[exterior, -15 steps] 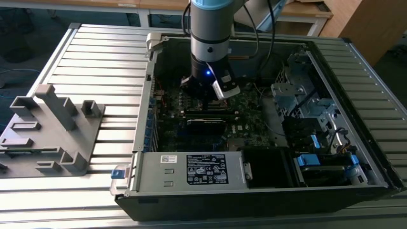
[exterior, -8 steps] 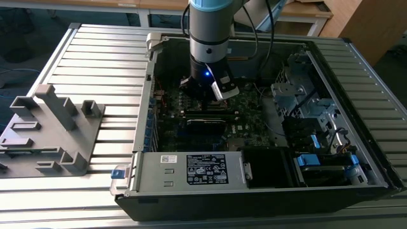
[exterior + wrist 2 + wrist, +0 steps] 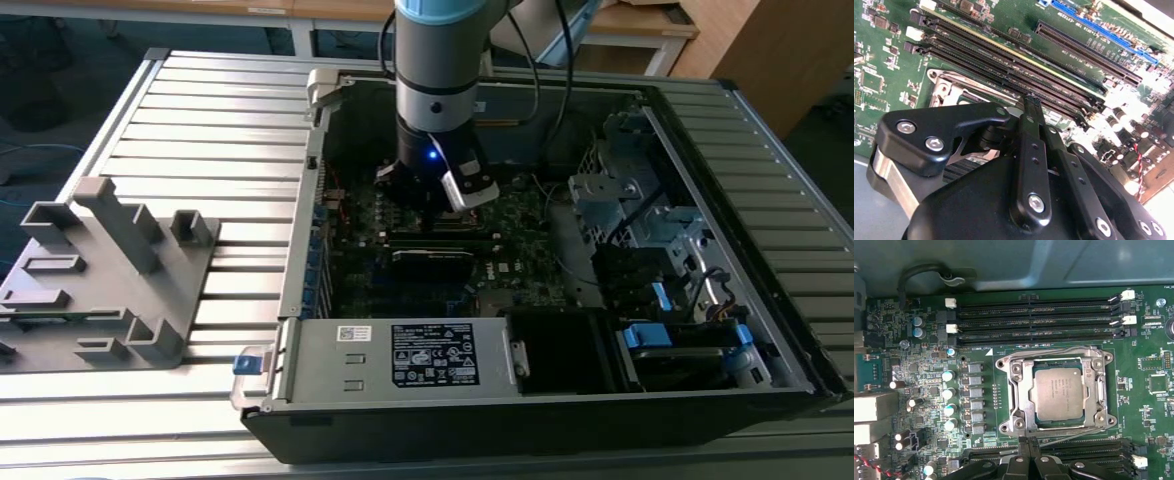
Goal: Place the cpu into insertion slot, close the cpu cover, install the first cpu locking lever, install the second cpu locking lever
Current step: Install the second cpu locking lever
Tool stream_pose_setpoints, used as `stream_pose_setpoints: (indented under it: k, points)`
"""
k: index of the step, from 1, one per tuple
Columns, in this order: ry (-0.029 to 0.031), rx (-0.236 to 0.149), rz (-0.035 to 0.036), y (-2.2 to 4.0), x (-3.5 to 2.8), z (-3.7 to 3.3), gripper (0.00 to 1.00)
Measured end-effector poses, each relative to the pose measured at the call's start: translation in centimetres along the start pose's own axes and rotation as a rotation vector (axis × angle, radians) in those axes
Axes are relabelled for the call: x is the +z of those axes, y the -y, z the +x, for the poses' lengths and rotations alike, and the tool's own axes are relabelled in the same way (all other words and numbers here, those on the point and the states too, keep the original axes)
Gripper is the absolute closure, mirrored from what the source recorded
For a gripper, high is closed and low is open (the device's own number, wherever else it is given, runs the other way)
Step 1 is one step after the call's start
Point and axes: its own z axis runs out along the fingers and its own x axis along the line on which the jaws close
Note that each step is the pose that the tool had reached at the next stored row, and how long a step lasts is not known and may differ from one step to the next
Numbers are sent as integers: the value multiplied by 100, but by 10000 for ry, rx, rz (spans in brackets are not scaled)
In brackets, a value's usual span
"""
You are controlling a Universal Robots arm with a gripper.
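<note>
The cpu [image 3: 1059,392] was seen already seated in the insertion slot [image 3: 1019,390] on the motherboard [image 3: 1149,350] of an open computer case [image 3: 747,130], with the cpu cover [image 3: 1098,371] lowered around it so that the chip's dull silver-grey square top showed through the frame's open window. In the first wrist view two thin wire levers could be traced along the socket's edges, one [image 3: 1054,352] curving along the side nearest the long black memory slots [image 3: 1034,320] and the other [image 3: 1064,431] along the opposite side, just by the gripper [image 3: 1028,441]; whether either was hooked under its catch could not be made out. The gripper's black fingers were pressed together with no gap between their tips and nothing held, poised just beside that near edge of the socket; in the second wrist view the gripper [image 3: 1031,100] was seen pointing straight down beside the socket's silver rim. In the exterior view the arm [image 3: 438,90] was reaching down into the case above the board. The chip was judged light, rigid and fragile, best handled by its edges and never by its underside, though it looked in no need of handling now. The cover was judged thin, stiff sheet metal, hinged and easily pressed flat at its rim. The levers were judged springy wire, slippery and narrow, to be caught near their free bent ends.
</note>
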Motion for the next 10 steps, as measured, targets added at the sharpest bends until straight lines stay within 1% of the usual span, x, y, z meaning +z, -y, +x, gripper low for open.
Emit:
stream_pose_setpoints:
  k: [5, 8, 10]
  points:
    - [1, 0, -1, 1, 12, 6, 89]
    - [-2, 0, -28, 1, 25, 11, 89]
    - [-5, 1, -60, 1, 35, 13, 89]
